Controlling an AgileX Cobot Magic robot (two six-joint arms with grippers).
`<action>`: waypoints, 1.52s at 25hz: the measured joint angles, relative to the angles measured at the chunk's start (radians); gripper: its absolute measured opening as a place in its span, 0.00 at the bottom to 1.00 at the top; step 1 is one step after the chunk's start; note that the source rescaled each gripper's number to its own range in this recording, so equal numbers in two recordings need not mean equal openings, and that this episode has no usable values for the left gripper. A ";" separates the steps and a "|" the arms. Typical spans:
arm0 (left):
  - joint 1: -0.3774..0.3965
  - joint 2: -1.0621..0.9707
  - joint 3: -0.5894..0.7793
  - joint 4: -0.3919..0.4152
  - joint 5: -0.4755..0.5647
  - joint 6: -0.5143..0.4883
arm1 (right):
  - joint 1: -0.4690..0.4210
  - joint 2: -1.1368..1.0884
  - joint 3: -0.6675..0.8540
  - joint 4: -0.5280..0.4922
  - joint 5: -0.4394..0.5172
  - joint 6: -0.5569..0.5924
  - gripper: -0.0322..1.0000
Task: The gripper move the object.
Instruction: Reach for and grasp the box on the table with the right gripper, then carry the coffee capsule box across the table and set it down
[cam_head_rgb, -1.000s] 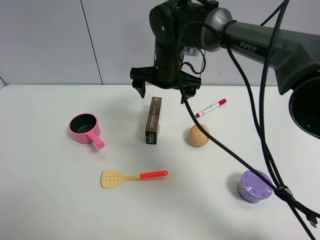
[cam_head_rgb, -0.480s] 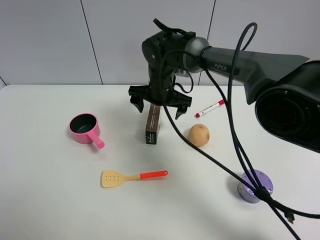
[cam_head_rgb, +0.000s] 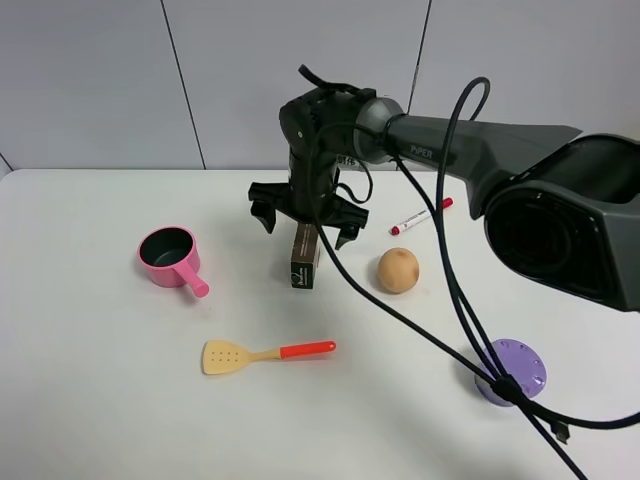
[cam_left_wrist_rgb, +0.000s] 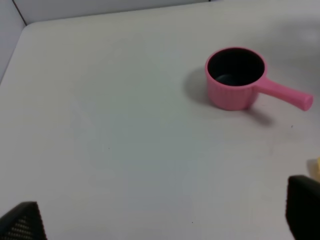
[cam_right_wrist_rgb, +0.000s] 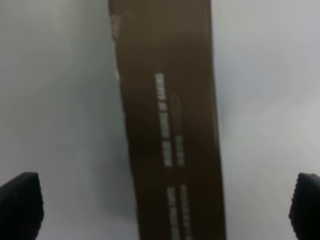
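The right gripper (cam_head_rgb: 305, 229) hangs low over a white table (cam_head_rgb: 100, 390), its fingers spread wide on either side of the dark brown carton (cam_head_rgb: 304, 266) without touching it. The carton lies flat between a pink saucepan (cam_head_rgb: 168, 256) and a potato (cam_head_rgb: 398, 270). The left gripper (cam_left_wrist_rgb: 161, 216) also has its fingers apart.

bare table (cam_head_rgb: 100, 380) flanks the carton (cam_head_rgb: 304, 264); potato (cam_head_rgb: 398, 270) and pot (cam_head_rgb: 168, 256) sit well clear.

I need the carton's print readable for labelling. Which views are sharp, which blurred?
Right wrist view: the carton fills the middle but is out of focus, print unreadable. Exterior high view: sharp, evenly lit, but the right tool hides part of the carton. Left wrist view: pink pot fairly sharp, carton absent.
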 joint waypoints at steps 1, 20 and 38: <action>0.000 0.000 0.000 0.000 0.000 0.000 | 0.000 0.004 0.000 0.000 -0.015 0.002 1.00; 0.000 0.000 0.000 0.000 0.000 0.000 | -0.014 0.053 0.000 0.015 -0.041 0.027 0.72; 0.000 0.000 0.000 0.000 0.000 0.000 | -0.026 0.053 0.000 0.008 -0.041 -0.007 0.03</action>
